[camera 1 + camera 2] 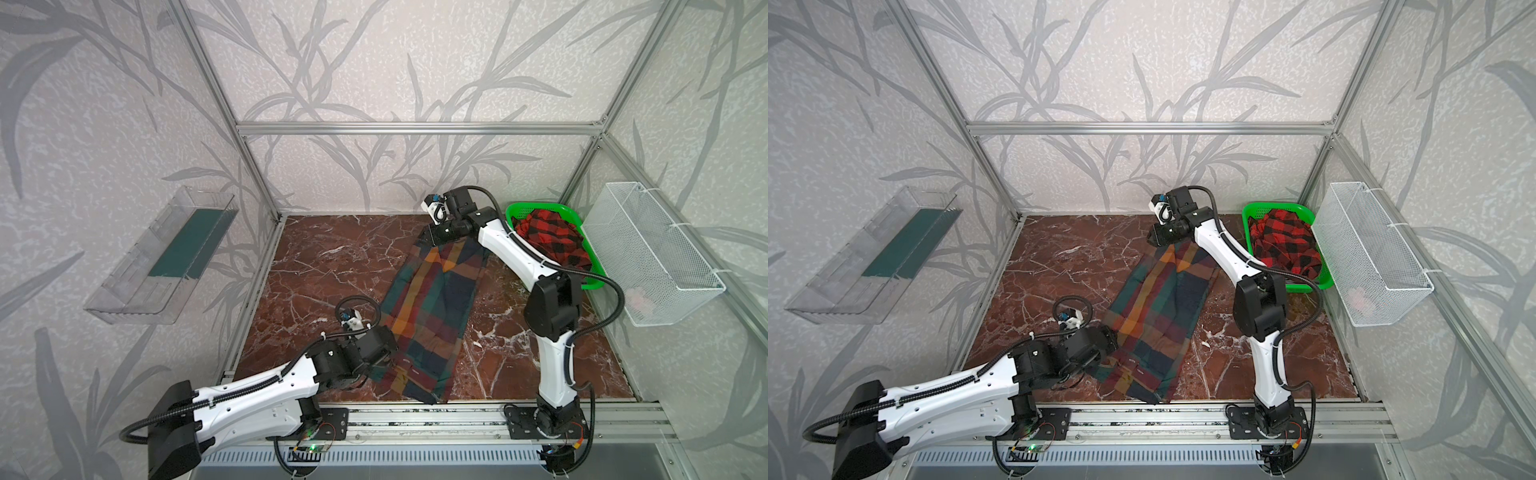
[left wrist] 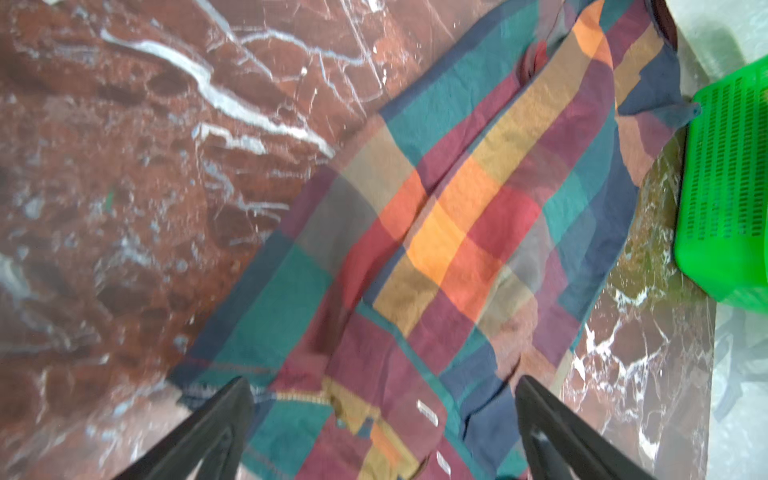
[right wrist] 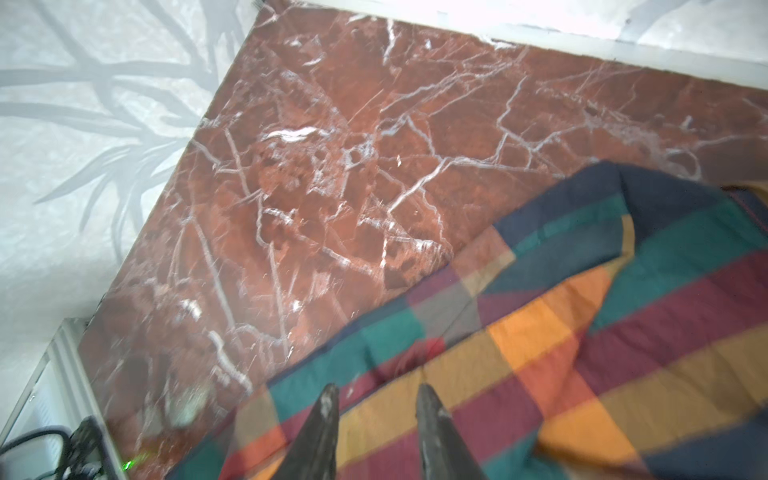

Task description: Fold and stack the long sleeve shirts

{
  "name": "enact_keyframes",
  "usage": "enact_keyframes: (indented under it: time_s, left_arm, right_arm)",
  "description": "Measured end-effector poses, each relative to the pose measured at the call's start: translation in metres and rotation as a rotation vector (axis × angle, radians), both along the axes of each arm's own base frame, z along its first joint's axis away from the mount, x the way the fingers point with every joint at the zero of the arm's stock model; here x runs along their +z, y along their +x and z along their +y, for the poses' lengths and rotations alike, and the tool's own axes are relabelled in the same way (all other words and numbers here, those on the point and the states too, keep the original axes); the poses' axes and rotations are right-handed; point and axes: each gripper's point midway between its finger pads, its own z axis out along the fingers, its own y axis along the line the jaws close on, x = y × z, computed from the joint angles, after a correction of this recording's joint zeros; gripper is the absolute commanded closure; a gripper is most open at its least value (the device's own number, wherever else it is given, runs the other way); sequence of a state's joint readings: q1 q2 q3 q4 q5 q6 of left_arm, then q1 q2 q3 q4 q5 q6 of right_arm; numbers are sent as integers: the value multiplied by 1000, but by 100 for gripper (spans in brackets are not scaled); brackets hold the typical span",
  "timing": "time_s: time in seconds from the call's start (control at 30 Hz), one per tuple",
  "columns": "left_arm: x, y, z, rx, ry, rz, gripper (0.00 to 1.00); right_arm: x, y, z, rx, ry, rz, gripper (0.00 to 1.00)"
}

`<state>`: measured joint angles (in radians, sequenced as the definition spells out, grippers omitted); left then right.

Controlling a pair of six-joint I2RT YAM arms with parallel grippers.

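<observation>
I see the block plaid shirt (image 1: pixel 432 316) (image 1: pixel 1158 320) lying flat on the table (image 1: pixel 332 266), folded into a long narrow strip of navy, orange, dark green and red. It runs through the middle from 12 o'clock to 6 o'clock, its far end leaning slightly toward 1. The red-and-black check shirt (image 1: pixel 548 237) (image 1: pixel 1285 245) sits crumpled in the green basket (image 1: pixel 536 206) at 2 o'clock, well apart.

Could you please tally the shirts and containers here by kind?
Shirts: 2, the multicolour shirt laid out, the checked shirt bundled in the green basket.
Baskets: 2, the green basket and the wire basket.
Trays: 1, the clear tray.
Total: 5.
</observation>
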<state>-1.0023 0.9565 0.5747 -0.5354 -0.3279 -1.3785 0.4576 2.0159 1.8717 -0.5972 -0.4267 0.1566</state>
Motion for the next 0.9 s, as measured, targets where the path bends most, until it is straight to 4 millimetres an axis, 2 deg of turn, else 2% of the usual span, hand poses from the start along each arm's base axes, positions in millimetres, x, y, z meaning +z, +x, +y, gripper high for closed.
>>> enact_keyframes:
  time_s: [0.07, 0.13, 0.23, 0.43, 0.53, 0.67, 0.83, 0.9]
  left_arm:
    - [-4, 8, -2, -22, -3, 11, 6]
    - [-7, 14, -5, -48, -3, 24, 8]
    - [-15, 16, -11, -110, 11, 50, 14]
    - [-34, 12, -11, -180, 30, 91, 21]
    - [-50, 8, -7, -199, 36, 122, 25]
    - [-68, 2, -10, -246, 43, 175, 28]
    - [-70, 3, -28, -312, -10, 176, 42]
    - [-70, 2, -37, -334, -45, 179, 44]
  right_arm:
    - [4, -22, -7, -5, 35, -1, 67]
    - [-4, -47, -12, -7, 65, 22, 67]
    - [-31, -86, -10, 12, 93, 87, 67]
    - [-103, -166, -8, 24, 113, 285, 68]
    - [-129, -192, -7, 10, 118, 361, 69]
    - [-147, -205, -8, -26, 127, 405, 70]
    - [-160, -194, -20, -105, 127, 412, 70]
    - [-164, -185, -28, -139, 127, 415, 70]
